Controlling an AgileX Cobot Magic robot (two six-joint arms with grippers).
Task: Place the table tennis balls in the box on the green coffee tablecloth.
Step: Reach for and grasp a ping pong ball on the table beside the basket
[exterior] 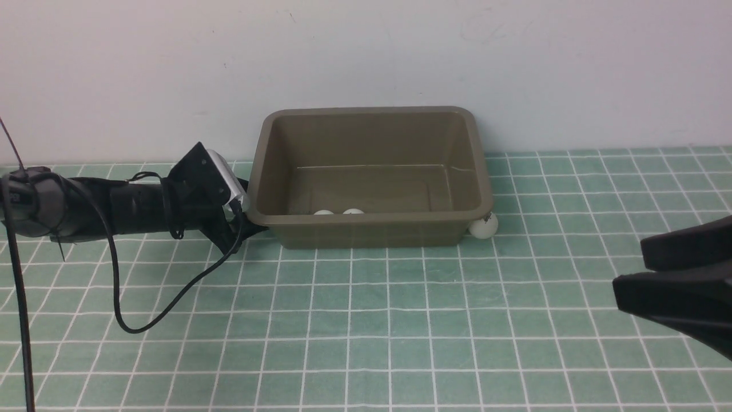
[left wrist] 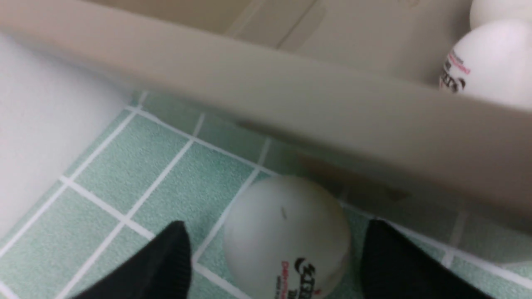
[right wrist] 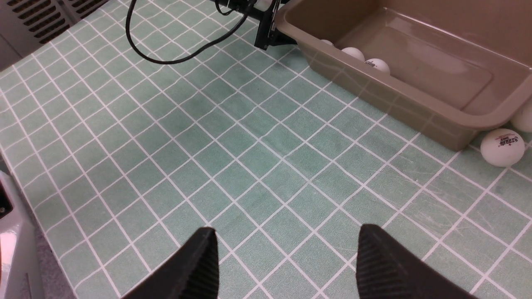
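While agape, left gripper (left wrist: 276, 232) astride ball (left wrist: 286, 249)

Even, soft indoor light, faint shadows; blurry box (left wrist: 291, 104) rim up close.

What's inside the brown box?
Two white balls sit in the box against its near wall; the right wrist view hints at a third. That wall covers their lower parts and the floor strip behind it.
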